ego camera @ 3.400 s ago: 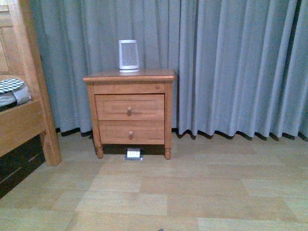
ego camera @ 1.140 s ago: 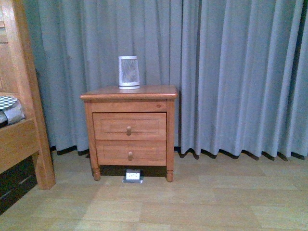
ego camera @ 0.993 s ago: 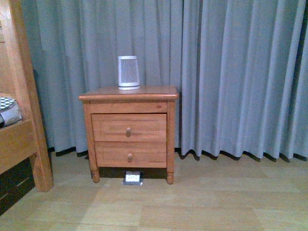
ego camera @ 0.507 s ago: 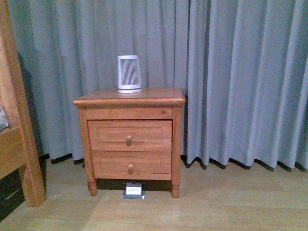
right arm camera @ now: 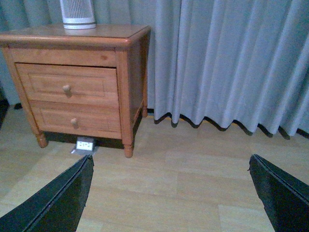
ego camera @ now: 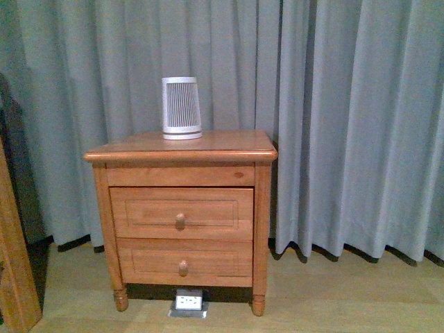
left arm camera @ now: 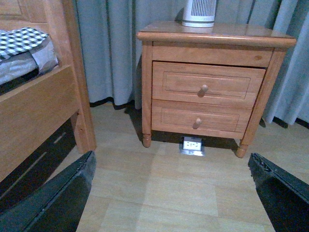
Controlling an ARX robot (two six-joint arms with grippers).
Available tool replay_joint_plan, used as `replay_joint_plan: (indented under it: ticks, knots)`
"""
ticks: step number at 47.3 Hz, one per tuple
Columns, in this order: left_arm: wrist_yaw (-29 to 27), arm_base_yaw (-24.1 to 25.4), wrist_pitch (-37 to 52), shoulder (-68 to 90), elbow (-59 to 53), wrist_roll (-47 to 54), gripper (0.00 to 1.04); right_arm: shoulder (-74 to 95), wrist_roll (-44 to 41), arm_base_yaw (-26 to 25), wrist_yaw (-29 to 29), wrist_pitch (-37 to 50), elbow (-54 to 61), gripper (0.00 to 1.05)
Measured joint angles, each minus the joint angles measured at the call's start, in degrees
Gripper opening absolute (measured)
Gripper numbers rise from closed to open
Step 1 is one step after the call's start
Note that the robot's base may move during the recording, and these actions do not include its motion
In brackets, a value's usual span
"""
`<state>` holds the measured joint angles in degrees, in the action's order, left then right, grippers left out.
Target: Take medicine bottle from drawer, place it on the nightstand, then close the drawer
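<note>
The orange-brown nightstand (ego camera: pixel 180 147) stands against the grey curtain, also seen in the left wrist view (left arm camera: pixel 217 36) and the right wrist view (right arm camera: pixel 72 36). Its upper drawer (ego camera: pixel 182 211) is shut, with a round knob; it also shows as the drawer (left arm camera: pixel 207 83) and the drawer (right arm camera: pixel 67 83). The medicine bottle is hidden. Neither gripper shows in the front view. My left gripper (left arm camera: pixel 174 193) is open over bare floor, well short of the nightstand. My right gripper (right arm camera: pixel 171 193) is open too, over floor to the right of the cabinet.
A large white ribbed cylinder (ego camera: pixel 181 108) stands on the nightstand top. A floor socket (ego camera: pixel 188 302) sits under the cabinet. The lower drawer (ego camera: pixel 184 262) is shut. A wooden bed frame (left arm camera: pixel 43 111) with bedding lies to the left. Curtain (ego camera: pixel 347 118) hangs behind.
The view has come closer to the nightstand, which now looks larger and lower in the front view. The bed frame has slid almost out of the left edge.
</note>
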<state>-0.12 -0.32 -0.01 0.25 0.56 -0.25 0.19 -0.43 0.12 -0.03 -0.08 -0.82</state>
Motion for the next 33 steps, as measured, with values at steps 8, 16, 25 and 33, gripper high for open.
replay_joint_plan:
  ticks: [8,16,25,33]
  knots:
    - [0.0,0.0,0.0,0.0,0.0,0.0,0.98,0.0,0.0,0.0,0.0,0.0,0.0,0.98]
    - [0.0,0.0,0.0,0.0,0.0,0.0,0.98,0.0,0.0,0.0,0.0,0.0,0.0,0.98]
    - [0.0,0.0,0.0,0.0,0.0,0.0,0.98,0.0,0.0,0.0,0.0,0.0,0.0,0.98]
    - [2.1,0.5,-2.8,0.8,0.8,-2.1,0.98,0.0,0.0,0.0,0.0,0.0,0.0,0.98]
